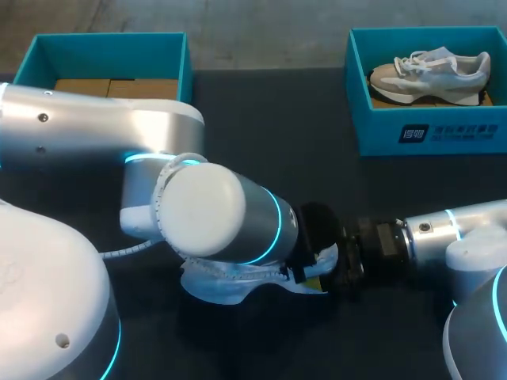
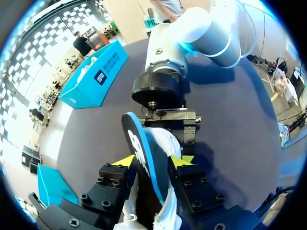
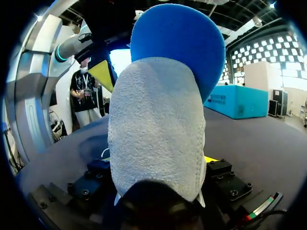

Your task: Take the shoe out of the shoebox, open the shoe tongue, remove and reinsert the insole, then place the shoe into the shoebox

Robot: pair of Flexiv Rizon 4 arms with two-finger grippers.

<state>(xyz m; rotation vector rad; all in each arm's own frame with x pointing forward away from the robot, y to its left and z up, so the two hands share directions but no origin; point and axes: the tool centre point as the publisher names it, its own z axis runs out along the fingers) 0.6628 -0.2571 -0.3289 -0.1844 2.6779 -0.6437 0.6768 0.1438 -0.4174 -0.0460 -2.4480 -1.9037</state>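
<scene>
Surface (image 1: pixel 269 142): dark, matte, runs across the whole frame.
Box (image 1: pixel 428 131): teal, open-topped, upper right of the frame, standing on the surface; black label on its front wall.
Sneaker (image 1: pixel 432 73): beige and white, laced, inside that box on brown cardboard, toe toward the box's left wall.
</scene>
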